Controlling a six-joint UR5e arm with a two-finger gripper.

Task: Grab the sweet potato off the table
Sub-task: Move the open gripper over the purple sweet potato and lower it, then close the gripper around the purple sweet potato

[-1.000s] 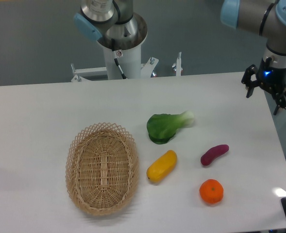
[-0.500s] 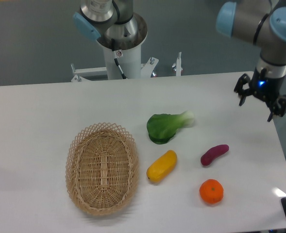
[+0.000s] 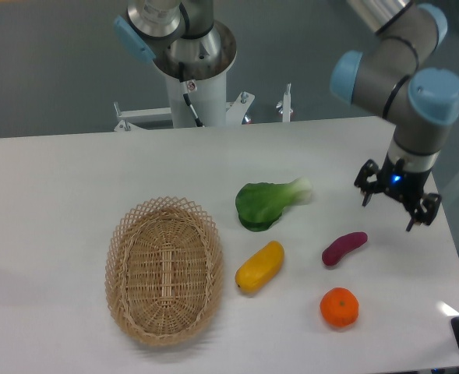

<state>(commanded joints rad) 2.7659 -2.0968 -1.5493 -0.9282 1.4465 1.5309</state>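
- End effector [image 3: 387, 209]: fingers spread apart, nothing between them; poised above the right part of the bench [image 3: 58, 179], up and to the right of the sweet potato [image 3: 344, 248].
- Sweet potato: lying on the bench, tilted, between the yellow vegetable [image 3: 259, 266] and the right edge, above the orange fruit [image 3: 339, 306].
- Leafy green vegetable [image 3: 270, 202]: near centre.
- Wicker basket [image 3: 164, 269]: at left.
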